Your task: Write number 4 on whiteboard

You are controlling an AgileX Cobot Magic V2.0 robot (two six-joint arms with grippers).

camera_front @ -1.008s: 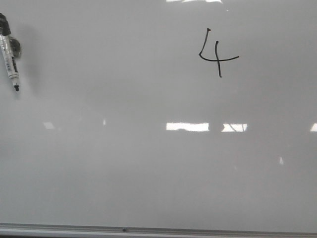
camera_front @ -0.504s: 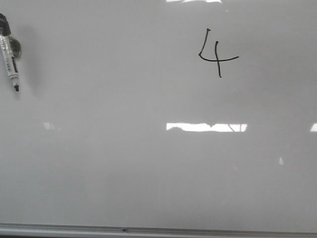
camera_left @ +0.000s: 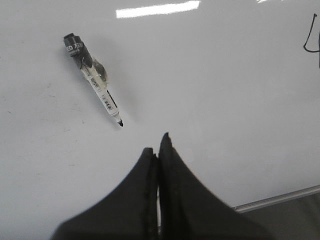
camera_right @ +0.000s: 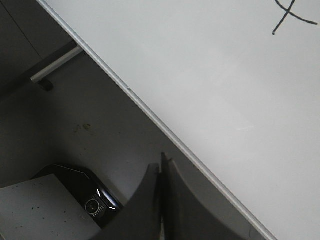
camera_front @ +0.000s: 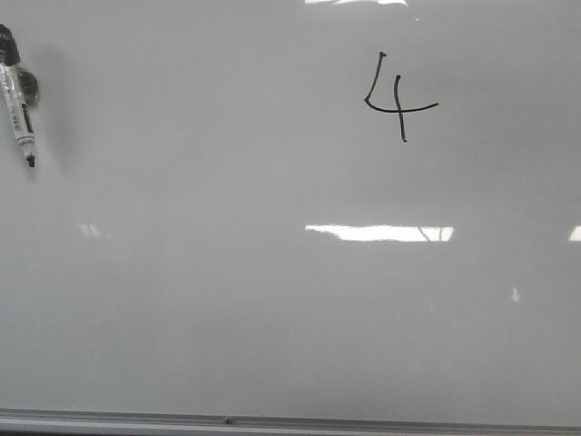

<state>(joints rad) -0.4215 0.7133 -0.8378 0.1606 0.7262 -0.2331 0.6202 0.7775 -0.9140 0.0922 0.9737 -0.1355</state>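
Note:
The number 4 (camera_front: 396,98) is drawn in thin black line on the upper right of the whiteboard (camera_front: 272,300). Its edge shows in the left wrist view (camera_left: 314,40) and its stem end in the right wrist view (camera_right: 292,15). A black-capped marker (camera_front: 18,100) lies loose on the board at the far left, tip toward the near edge; it also shows in the left wrist view (camera_left: 93,77). My left gripper (camera_left: 157,144) is shut and empty, above the board short of the marker tip. My right gripper (camera_right: 162,162) is shut and empty, off the board over the grey table. Neither gripper shows in the front view.
The whiteboard's silver frame edge (camera_front: 227,421) runs along the near side and crosses the right wrist view (camera_right: 150,117). A dark device with a round dial (camera_right: 95,202) and a metal bar (camera_right: 55,67) lie off the board beside my right gripper.
The marker and the drawn 4 have not moved. Only the light reflections on the board have shifted and merged.

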